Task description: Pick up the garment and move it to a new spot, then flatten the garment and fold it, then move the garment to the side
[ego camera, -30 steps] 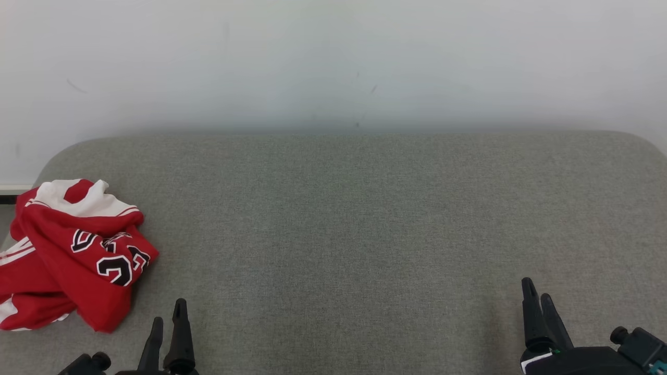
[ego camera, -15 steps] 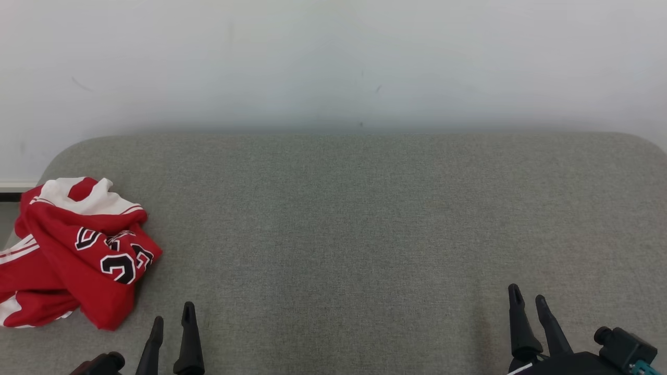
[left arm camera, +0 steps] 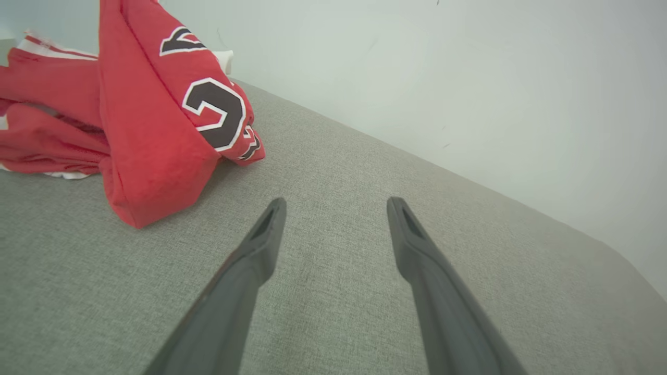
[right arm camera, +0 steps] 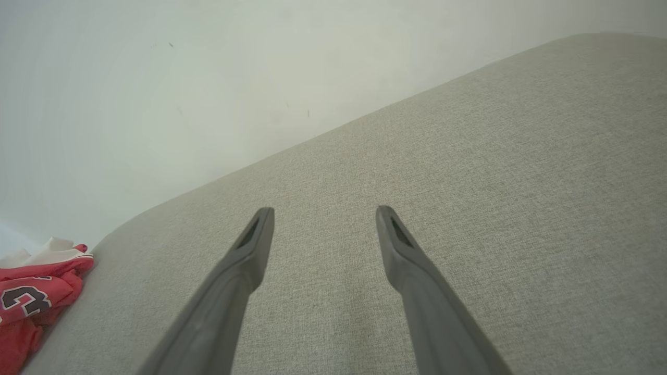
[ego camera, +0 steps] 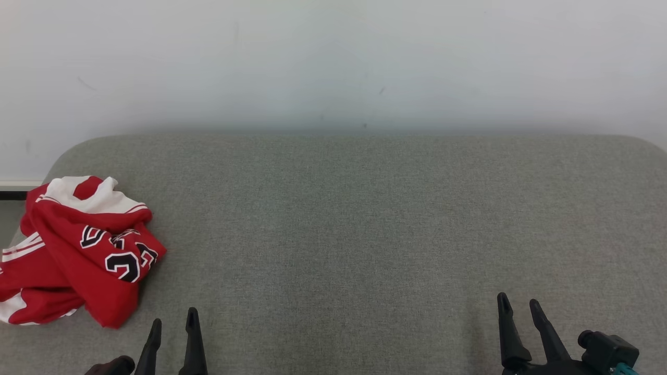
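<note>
The left gripper [ego camera: 173,317] is sitting at 7 o'clock in the head view. Its two long dark fingers are pointing toward 12 and standing well apart, with nothing between them. In the left wrist view the same gripper [left arm camera: 336,203] is reaching forward low over bare fabric, its claw spread wide and empty.

The right gripper [ego camera: 518,300] is sitting at 5 o'clock, its fingers leaning slightly toward 11. It is likewise splayed wide and gripping nothing. In the right wrist view it [right arm camera: 325,210] is pointing across open fabric toward the wall.

The crumpled red jersey with white trim and black, white-edged numerals [ego camera: 78,255] is lying in a heap at 8 o'clock in the head view. It is lying at the left end of the surface, with part of it running past the picture's left edge. It is lying near the left gripper, toward that gripper's 10 o'clock, and apart from it. Its main fold is running roughly from 11 to 5, with the white collar band at the far end and a blunt red corner [left arm camera: 151,130] pointing back toward the robot. The numerals are facing up.

The jersey is resting on a broad grey woven cushion with rounded far corners [ego camera: 365,219]. A plain pale wall with a few faint scuffs [ego camera: 333,62] is rising behind it at 12 o'clock.
</note>
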You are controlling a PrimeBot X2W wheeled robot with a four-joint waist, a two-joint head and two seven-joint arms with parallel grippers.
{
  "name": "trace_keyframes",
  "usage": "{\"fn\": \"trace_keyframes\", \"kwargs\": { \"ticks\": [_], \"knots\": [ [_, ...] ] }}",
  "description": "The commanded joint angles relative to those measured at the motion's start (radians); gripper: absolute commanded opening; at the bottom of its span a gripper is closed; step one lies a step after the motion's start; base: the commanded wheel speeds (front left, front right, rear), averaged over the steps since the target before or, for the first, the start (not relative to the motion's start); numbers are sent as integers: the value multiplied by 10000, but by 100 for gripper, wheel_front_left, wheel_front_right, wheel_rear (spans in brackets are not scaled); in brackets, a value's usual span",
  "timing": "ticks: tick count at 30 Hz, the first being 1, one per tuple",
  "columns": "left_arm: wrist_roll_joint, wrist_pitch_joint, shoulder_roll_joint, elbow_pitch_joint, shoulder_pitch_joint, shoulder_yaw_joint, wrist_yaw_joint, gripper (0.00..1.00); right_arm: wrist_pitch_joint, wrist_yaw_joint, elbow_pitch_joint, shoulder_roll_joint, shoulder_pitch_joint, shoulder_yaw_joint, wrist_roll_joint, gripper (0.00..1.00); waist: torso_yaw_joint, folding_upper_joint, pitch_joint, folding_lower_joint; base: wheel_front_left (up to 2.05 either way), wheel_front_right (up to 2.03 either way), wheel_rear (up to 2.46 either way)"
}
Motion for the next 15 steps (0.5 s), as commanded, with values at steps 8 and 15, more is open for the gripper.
{"fn": "trace_keyframes", "kwargs": {
  "ticks": [8,15],
  "knots": [
    [1010,-260,69,-183,109,-78,31,100,-245,36,37,-45,59,123,-901,100,55,0,-41,0,0,0,0],
    [1646,-422,73,-204,202,-90,-6,100,-358,37,120,-48,134,184,-1641,100,56,0,-90,0,0,0,0]
  ]
}}
